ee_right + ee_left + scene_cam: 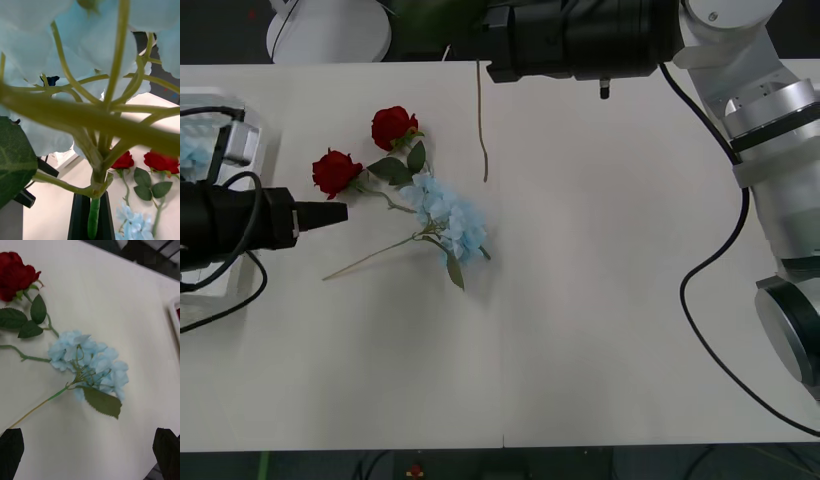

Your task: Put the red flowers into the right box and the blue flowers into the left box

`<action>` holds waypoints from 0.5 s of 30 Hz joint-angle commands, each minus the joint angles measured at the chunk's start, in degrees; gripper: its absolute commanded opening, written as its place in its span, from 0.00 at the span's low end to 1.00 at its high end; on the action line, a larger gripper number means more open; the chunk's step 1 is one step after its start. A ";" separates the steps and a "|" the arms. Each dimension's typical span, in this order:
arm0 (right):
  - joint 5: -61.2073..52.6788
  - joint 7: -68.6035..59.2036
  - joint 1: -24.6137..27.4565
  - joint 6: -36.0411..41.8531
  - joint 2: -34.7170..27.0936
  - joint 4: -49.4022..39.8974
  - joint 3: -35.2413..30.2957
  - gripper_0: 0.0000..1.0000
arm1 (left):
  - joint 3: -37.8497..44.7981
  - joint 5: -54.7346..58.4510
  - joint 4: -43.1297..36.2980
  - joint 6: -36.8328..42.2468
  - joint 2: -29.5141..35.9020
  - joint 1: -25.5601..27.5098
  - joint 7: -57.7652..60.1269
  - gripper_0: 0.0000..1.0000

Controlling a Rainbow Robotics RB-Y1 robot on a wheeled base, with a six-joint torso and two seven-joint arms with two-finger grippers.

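Left gripper (90, 450) open, well above the table (600, 300) beside a blue flower (452, 215) lying mid-table left with two red roses (337, 171) just beside it. Right gripper (93, 221) clamped on the stem of another blue flower (93, 45), at the table's far edge. Left box (240, 140) at left edge; right box rim (173, 315) shows in the left wrist view.

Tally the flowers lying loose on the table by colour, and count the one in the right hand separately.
Red flowers on the table: 2
Blue flowers on the table: 1
Held blue flower in the right hand: 1
Total: 4
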 commanded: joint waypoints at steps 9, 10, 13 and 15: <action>0.41 0.90 -3.30 -1.25 5.67 -2.28 2.07 0.00 | -13.35 14.78 -3.49 -32.38 -4.20 7.53 -28.83 1.00; 0.32 0.81 -3.30 -1.34 5.67 -2.28 2.25 0.00 | -14.40 14.96 -3.57 -34.05 -4.29 7.53 -29.71 1.00; 0.32 0.81 -3.39 -1.52 5.93 -2.28 2.78 0.00 | -19.94 15.48 -3.93 -41.79 -5.16 7.53 -33.14 1.00; 0.23 0.81 -3.39 -1.60 5.93 -2.28 3.39 0.00 | -23.45 15.92 -4.10 -45.65 -5.78 7.36 -34.72 1.00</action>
